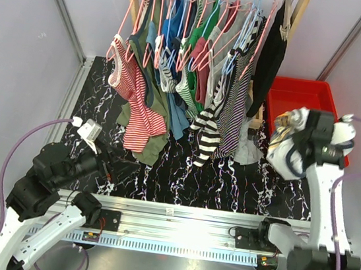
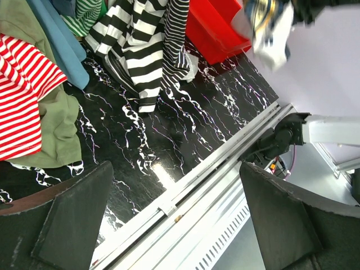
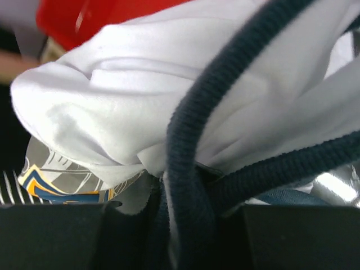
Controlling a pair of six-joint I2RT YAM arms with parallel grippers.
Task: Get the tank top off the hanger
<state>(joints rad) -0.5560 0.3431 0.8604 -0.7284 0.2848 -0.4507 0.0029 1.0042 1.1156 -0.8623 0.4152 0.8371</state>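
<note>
Clutching the tank top (image 1: 278,153), right pincer (image 1: 293,138) sits high near red bin (image 1: 305,98)

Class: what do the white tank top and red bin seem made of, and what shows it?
The white tank top: soft knit fabric, matte; it creases, with ribbed navy trim. The red bin: probably rigid plastic, smooth; straight moulded rim.

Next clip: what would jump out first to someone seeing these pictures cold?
A crowded rack of bright clothes fills the far side of the table. At the right, the right gripper is clamped on a bunched white tank top with dark trim, by a red bin.
</note>
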